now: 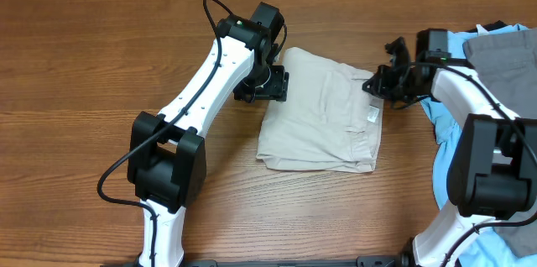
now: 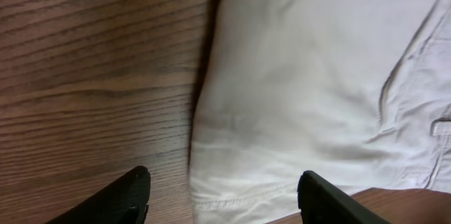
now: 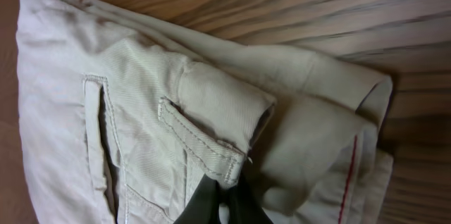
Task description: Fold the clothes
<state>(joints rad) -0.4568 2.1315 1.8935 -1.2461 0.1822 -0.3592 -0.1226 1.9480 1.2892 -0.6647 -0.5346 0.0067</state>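
Note:
The clothes are beige shorts (image 1: 323,112), lying folded in a rough rectangle at the middle of the table. My left gripper (image 1: 270,85) hovers at their upper left edge, open. In the left wrist view the shorts' stitched hem (image 2: 239,199) runs between the two fingers of the left gripper (image 2: 222,196), one over bare wood and one over cloth. My right gripper (image 1: 373,84) is at the shorts' upper right corner. In the right wrist view the right gripper (image 3: 224,199) is shut on the waistband of the shorts (image 3: 141,97), just below a belt loop (image 3: 201,143).
A light blue T-shirt (image 1: 440,116) and a grey garment (image 1: 503,57) lie piled at the right edge of the table, under and behind my right arm. Bare wooden tabletop (image 1: 84,65) surrounds the shorts on the left and in front.

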